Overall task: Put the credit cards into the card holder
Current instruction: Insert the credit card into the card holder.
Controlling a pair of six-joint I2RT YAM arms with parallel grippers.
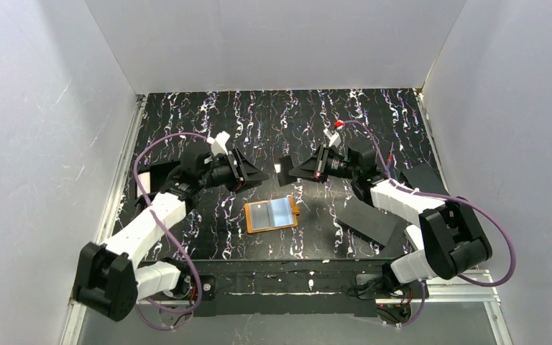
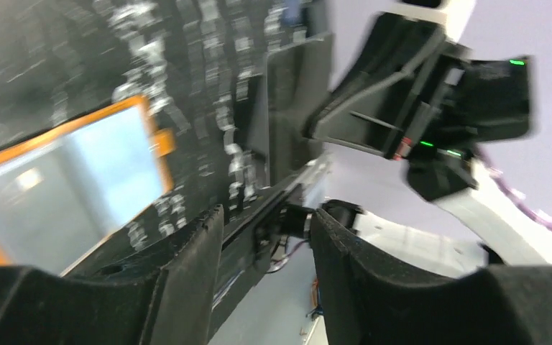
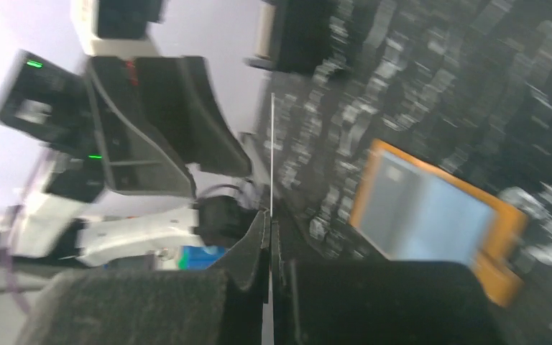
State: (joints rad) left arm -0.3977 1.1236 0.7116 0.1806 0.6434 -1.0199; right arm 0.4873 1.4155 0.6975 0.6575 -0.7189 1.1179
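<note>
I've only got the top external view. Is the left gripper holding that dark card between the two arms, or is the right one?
Observer: The right one. In the right wrist view the right gripper is shut on the card, which shows edge-on as a thin line between its fingers.
Operator: So the left one is empty?
Observer: Yes. The left wrist view shows the left gripper open with nothing between its fingers. The card sits beyond their tips.

Card holder reachable from above (orange rectangle centre).
</note>
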